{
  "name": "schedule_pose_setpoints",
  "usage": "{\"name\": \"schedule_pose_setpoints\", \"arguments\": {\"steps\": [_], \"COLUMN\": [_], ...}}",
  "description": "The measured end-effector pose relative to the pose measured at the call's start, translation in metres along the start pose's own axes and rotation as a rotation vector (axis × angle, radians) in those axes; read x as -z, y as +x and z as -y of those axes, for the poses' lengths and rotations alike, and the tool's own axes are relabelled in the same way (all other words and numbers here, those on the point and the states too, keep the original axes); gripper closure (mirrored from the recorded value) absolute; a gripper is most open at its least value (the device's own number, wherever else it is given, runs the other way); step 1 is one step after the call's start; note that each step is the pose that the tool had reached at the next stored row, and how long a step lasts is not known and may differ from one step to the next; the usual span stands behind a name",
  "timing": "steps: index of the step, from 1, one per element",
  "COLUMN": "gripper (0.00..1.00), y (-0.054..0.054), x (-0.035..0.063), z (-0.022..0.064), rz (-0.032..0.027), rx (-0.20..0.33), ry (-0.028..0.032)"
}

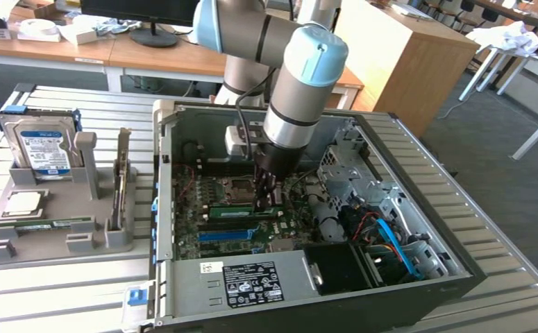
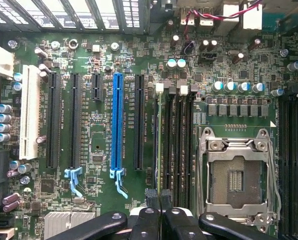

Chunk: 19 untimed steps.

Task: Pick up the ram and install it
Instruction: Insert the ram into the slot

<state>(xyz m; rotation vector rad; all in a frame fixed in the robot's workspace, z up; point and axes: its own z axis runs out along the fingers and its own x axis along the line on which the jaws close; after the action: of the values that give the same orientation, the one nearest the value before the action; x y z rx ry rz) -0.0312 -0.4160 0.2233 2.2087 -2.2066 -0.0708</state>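
Metal, plastic and circuit board.
The arm point(image 1: 301, 90) has smooth grey metal tubes and glossy pale-blue caps; the case point(image 1: 194, 121) is dull sheet metal. The motherboard point(image 2: 96, 130) is matt green board with a blue plastic slot point(image 2: 117, 120) and a shiny metal socket frame point(image 2: 236, 144). The gripper point(image 2: 159, 195) looks semi-gloss black. At the exterior view's nine o'clock from the case, a matt grey plastic holder point(image 1: 46, 243) carries a silver-metal hard drive point(image 1: 41, 149) on the ribbed metal table point(image 1: 65, 298).

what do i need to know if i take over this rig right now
Gripper: shut on the ram, down inside the computer case.
Ram: on edge, in line with the memory slots beside the empty processor socket.
Done: ram picked up and brought to the motherboard.
Left: full seating cannot be told; grip not yet released.
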Motion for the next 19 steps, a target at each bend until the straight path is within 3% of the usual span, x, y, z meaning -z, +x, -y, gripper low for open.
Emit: {"name": "schedule_pose_setpoints", "arguments": {"steps": [5,9,11,19], "gripper": [0.87,0.69,0.69,0.69], "y": [0.0,0.0,0.0,-0.001], "x": [-0.0001,-0.0001,-0.0001,0.0381], "z": [0.0001,0.0001,0.0,-0.0015], "rz": [0.0003,0.0003,0.0003,0.0004], "rx": [0.0,0.0,0.0,0.0], "ry": [0.0003,0.0001,0.0001,0.0001]}}
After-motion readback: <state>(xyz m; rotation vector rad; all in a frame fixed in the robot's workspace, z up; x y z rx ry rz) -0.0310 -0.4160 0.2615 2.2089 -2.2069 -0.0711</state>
